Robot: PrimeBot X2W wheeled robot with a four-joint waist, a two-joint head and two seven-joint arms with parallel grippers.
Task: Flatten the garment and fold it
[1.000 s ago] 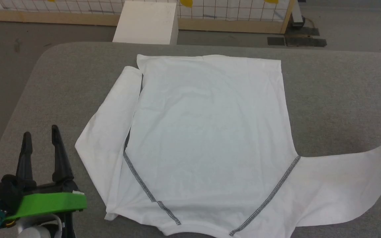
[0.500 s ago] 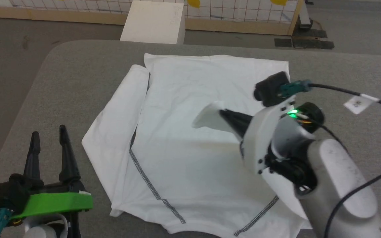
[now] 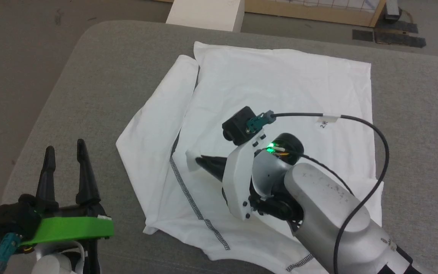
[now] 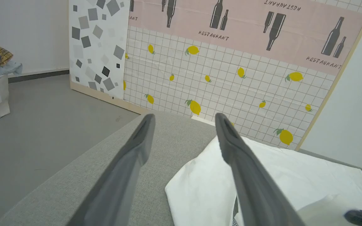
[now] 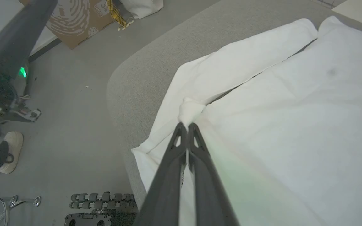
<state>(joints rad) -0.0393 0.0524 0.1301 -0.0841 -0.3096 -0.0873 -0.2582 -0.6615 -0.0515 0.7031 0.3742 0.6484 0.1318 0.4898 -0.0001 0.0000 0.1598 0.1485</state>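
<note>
I find the garment (image 3: 280,87) lying flat on the grey table (image 3: 101,76). My right gripper (image 3: 199,161) is clamped on a tuft of its fabric. My left gripper (image 3: 65,145) stands spread and empty nearby.

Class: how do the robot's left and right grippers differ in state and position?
The left gripper is open and empty; the right gripper is shut on a pinch of the garment. The left sits beside the garment, the right over it. Both have dark fingers.
</note>
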